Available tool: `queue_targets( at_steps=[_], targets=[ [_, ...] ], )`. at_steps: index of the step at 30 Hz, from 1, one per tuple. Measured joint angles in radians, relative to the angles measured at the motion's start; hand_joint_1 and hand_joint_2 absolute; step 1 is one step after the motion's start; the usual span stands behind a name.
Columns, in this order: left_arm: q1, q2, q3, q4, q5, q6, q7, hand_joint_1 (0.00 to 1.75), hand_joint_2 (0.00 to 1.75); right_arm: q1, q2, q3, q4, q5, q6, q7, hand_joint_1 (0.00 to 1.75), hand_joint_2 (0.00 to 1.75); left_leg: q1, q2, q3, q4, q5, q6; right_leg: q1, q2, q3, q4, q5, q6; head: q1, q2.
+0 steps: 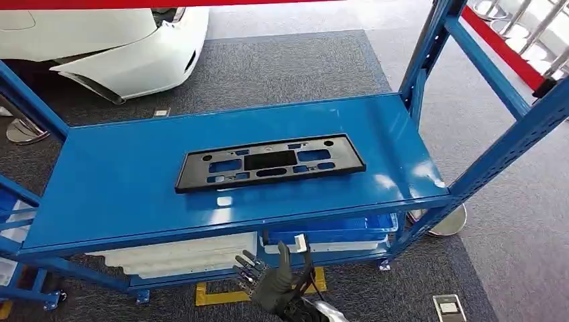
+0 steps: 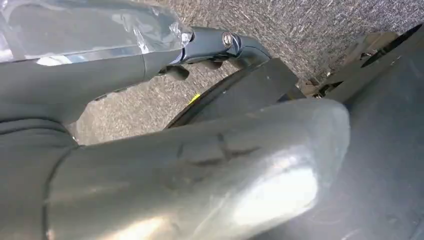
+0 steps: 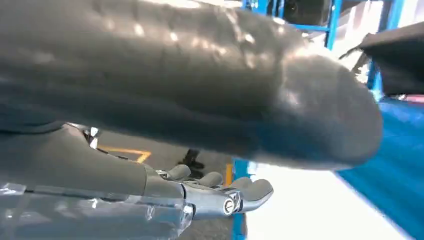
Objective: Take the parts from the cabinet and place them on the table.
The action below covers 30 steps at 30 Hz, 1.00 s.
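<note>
So far one black plate (image 1: 270, 163) lies flat on the blue shelf (image 1: 121, 181). The right hand (image 1: 272, 278) hovers below the shelf's front edge, fingers spread, holding nothing. The left hand (image 2: 200, 170) seems empty, though I cannot tell its spread.

Grey speckled carpet (image 1: 288, 67) covered the floor, a lighter strip running along the right. A white car's bumper (image 1: 127, 60) stood at the far left. Red barrier tape (image 1: 500, 47) crossed the right corner. Yellow floor markings (image 1: 221, 294) showed under the blue shelving.
</note>
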<state>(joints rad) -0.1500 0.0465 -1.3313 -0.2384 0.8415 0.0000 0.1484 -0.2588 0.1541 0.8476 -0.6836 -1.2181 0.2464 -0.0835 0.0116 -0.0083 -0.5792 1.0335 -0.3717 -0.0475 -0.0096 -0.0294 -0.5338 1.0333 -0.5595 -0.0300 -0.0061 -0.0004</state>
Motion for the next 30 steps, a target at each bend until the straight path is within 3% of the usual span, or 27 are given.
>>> queue_targets(
  at_steps=[4, 10, 13, 17, 24, 30],
  targets=[
    [-0.005, 0.0, -0.003, 0.0, -0.011, 0.0, 0.007, 0.0, 0.0, -0.009, 0.005, 0.015, 0.019, -0.064, 0.014, 0.021, 0.0, 0.0, 0.0, 0.0, 0.0, 0.0, 0.0, 0.0, 0.0, 0.0, 0.0, 0.0, 0.0, 0.0, 0.001, 0.0],
    [-0.015, 0.0, -0.013, 0.0, -0.022, -0.011, 0.01, 0.0, 0.0, -0.036, 0.017, 0.051, 0.04, -0.17, 0.109, 0.051, 0.0, 0.0, 0.0, 0.0, 0.0, 0.0, 0.0, 0.0, 0.0, 0.0, 0.0, 0.0, 0.0, 0.0, 0.001, 0.0],
    [-0.017, 0.0, -0.019, 0.0, -0.023, -0.018, 0.009, 0.0, 0.0, -0.056, 0.022, 0.083, 0.046, -0.125, 0.134, -0.021, 0.0, 0.0, 0.0, 0.0, 0.0, 0.0, 0.0, 0.0, 0.0, 0.0, 0.0, 0.0, 0.0, 0.0, 0.001, 0.0],
    [-0.015, 0.0, -0.021, 0.0, -0.015, -0.013, -0.002, 0.0, 0.0, -0.095, 0.021, 0.124, 0.038, 0.027, 0.053, -0.164, 0.0, 0.0, 0.0, 0.0, 0.0, 0.0, 0.0, 0.0, 0.0, 0.0, 0.0, 0.0, 0.0, 0.0, 0.0, 0.0],
    [-0.007, 0.0, -0.021, 0.0, -0.009, -0.007, -0.011, 0.0, 0.0, -0.119, -0.01, 0.126, -0.049, 0.186, -0.079, -0.214, 0.0, 0.0, 0.0, 0.0, 0.0, 0.0, 0.0, 0.0, 0.0, 0.001, 0.0, 0.0, 0.0, 0.0, 0.001, 0.0],
    [0.0, 0.0, -0.021, 0.0, -0.008, -0.008, -0.024, 0.0, 0.0, -0.119, -0.074, 0.115, -0.215, 0.295, -0.132, -0.179, 0.0, 0.0, 0.0, 0.0, 0.0, 0.0, 0.0, 0.0, 0.0, 0.0, 0.0, 0.0, 0.0, 0.0, 0.002, 0.0]
  ],
)
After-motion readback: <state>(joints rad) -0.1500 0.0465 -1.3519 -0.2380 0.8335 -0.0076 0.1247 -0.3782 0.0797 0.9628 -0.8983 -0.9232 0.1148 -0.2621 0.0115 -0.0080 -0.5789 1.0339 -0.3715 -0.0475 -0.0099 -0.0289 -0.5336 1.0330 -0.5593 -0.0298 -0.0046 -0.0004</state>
